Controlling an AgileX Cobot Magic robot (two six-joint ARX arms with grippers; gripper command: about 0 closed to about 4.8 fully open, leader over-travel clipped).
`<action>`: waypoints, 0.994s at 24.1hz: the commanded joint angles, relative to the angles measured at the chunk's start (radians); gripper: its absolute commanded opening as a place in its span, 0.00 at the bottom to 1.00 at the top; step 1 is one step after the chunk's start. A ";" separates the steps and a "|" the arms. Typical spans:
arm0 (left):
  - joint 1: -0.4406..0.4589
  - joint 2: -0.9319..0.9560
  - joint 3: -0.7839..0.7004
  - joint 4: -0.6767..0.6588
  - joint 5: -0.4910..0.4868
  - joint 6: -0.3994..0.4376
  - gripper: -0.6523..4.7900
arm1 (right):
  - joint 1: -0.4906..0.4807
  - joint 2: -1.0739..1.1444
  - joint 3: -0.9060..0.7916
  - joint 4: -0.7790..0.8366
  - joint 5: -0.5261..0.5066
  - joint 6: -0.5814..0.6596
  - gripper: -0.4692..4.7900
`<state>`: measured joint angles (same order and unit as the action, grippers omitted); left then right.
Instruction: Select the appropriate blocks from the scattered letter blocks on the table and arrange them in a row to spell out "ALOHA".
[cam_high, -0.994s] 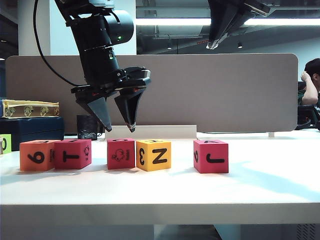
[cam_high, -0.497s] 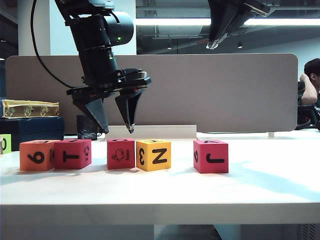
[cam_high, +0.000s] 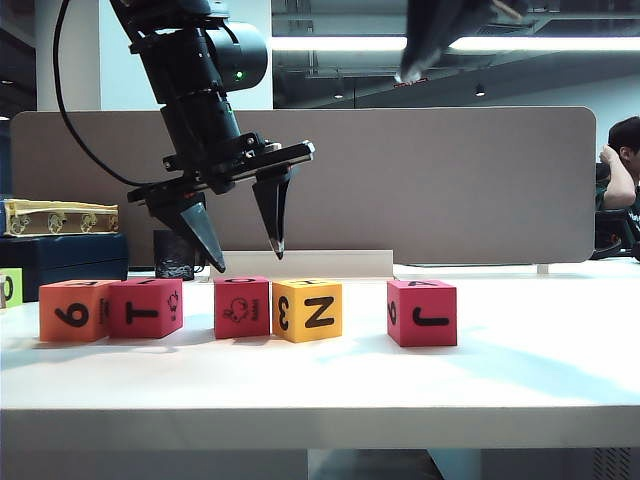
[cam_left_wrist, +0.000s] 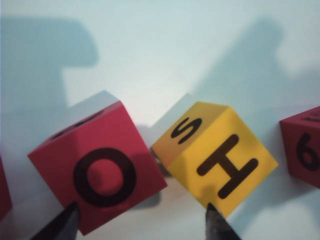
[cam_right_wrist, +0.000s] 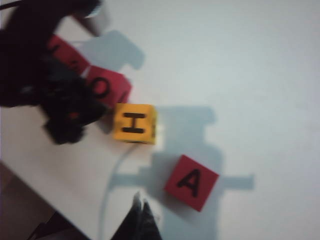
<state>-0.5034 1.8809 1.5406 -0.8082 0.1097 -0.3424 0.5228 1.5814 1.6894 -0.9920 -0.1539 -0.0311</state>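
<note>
Listing items from the front edge of the table (cam_high: 320, 400) backward, clock directions read on the exterior view with the yellow block as dial centre:

1. Row of blocks, all resting on the white table. Orange block (cam_high: 72, 311) at far 9 o'clock, touching the first magenta block (cam_high: 145, 308), which shows a T to the front. A small gap, then the O block (cam_high: 241, 307), just beside the yellow block (cam_high: 307, 311). The A block (cam_high: 421, 313) sits at 3 o'clock, well apart. Tops read O (cam_left_wrist: 104, 176), H (cam_left_wrist: 227, 165) and A (cam_right_wrist: 191, 182) in the wrist views; the sequence appears laid out for the word, with the final A likely awaiting closure of its gap

2. Left gripper (cam_high: 242, 255), at 11 o'clock above the O block. Jaws spread wide, nothing between them; one fingertip (cam_left_wrist: 70, 215) shows over the O block's corner, the other over the yellow block's corner. Placement suggests it straddles the pair, perhaps to square or nudge them

3. Right gripper (cam_high: 412, 72), at 1 o'clock, high near the ceiling lights. Jaws pressed together, empty; in its own wrist view the tips (cam_right_wrist: 141, 212) meet near the A block

4. Lime-green cube (cam_high: 10, 287), far 9 o'clock at the frame edge, outside the row
</note>
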 joint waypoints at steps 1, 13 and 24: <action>-0.002 -0.003 0.000 -0.005 -0.002 -0.024 0.70 | 0.039 -0.044 0.005 0.005 -0.001 -0.011 0.08; -0.002 0.025 0.000 0.009 -0.087 -0.058 0.77 | 0.183 -0.130 0.005 -0.024 0.022 -0.030 0.08; -0.002 0.063 0.000 0.039 -0.114 -0.057 0.74 | 0.182 -0.140 0.005 -0.030 0.033 -0.033 0.08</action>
<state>-0.5030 1.9430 1.5410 -0.7689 0.0170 -0.3981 0.7052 1.4471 1.6909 -1.0302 -0.1238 -0.0616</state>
